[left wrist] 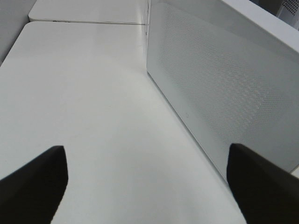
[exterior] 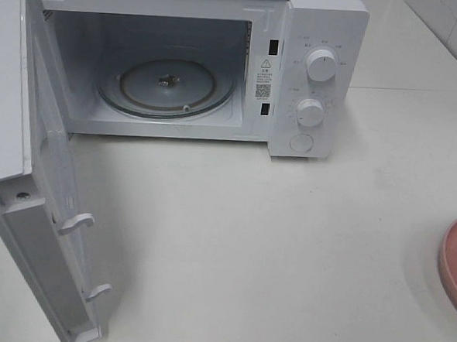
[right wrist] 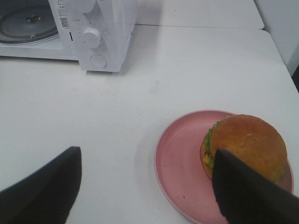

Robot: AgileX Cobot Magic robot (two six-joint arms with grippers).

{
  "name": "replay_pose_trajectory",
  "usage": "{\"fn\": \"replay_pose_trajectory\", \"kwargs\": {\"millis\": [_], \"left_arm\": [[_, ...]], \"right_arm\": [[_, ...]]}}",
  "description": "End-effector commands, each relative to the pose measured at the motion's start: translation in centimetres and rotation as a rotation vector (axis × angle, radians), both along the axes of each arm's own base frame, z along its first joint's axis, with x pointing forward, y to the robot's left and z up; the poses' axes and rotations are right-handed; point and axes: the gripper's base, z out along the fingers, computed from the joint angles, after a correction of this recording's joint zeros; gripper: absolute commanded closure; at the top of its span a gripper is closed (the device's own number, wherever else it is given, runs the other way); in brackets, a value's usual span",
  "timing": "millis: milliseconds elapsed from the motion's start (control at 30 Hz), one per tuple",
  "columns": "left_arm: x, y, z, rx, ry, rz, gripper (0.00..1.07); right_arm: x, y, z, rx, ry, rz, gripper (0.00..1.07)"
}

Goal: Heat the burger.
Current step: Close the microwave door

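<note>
- While the burger (right wrist: 245, 144) sits untouched on its pink plate (right wrist: 180, 163), we judge pickup comes first.
- Our right claw (right wrist: 147, 186) hangs spread beside it; the left claw (left wrist: 147, 179) is spread too.
- Next: carry it across the bench (exterior: 270, 243) into the open microwave (exterior: 167, 90).

Golden-bunned burger (right wrist: 245, 147) sits upright on pink plate (right wrist: 180, 168).
</note>
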Motion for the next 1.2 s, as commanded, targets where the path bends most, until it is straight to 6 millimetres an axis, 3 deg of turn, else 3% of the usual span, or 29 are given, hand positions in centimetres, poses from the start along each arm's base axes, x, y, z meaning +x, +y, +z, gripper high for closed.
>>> {"fn": "replay_pose_trajectory", "kwargs": {"millis": [33,1200], "left_arm": [[-0.22,0.01,-0.08,-0.002,-0.012,0.005,0.22],[-0.20,0.01,-0.08,-0.002,-0.011,0.005,0.22]], "right_arm": [[-0.29,0.02,-0.53,-0.016,-0.028,-0.032,0.31],[-0.29,0.02,-0.52,-0.012,-0.029,-0.033,0.32]]}}
